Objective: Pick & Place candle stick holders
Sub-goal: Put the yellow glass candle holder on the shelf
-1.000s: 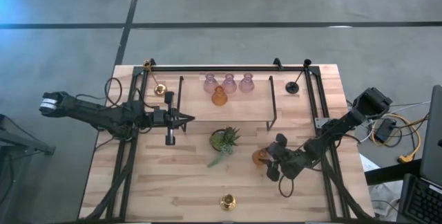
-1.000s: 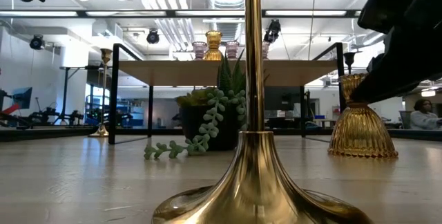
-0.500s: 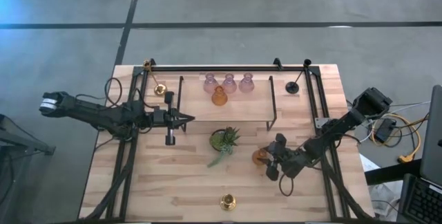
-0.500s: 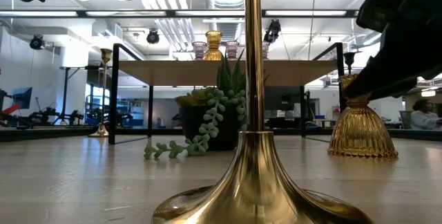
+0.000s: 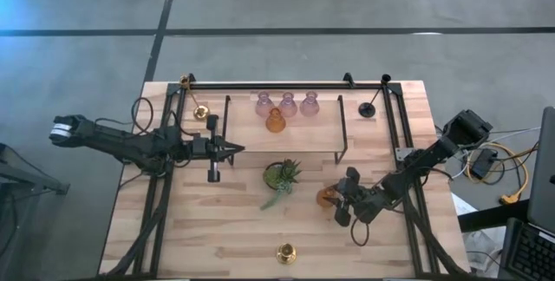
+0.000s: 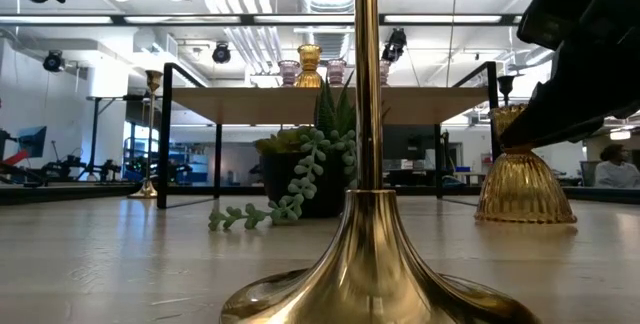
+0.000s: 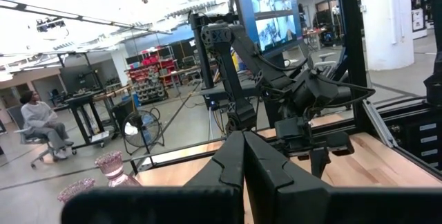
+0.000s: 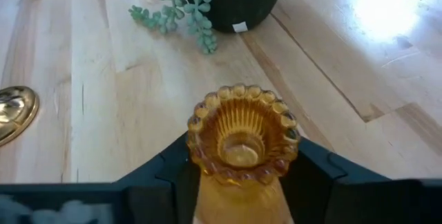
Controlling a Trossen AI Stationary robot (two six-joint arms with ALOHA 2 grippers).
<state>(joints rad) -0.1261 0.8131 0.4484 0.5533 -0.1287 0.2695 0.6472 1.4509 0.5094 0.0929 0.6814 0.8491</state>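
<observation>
Our right gripper (image 8: 242,175) pinches an amber holder (image 8: 242,135).
It stands on the tabletop (image 8: 103,79); our left gripper (image 7: 243,156) is pressed together.

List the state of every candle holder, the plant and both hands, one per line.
Amber holder: upright on the table, between the right hand's fingers.
Second amber holder: upright on the shelf.
Three pink holders: upright on the shelf.
Black holder: upright.
Front brass holder: upright, untouched.
Back brass holder: upright.
Potted plant: upright.
Right hand: around the amber holder.
Left hand: shut, empty.
</observation>
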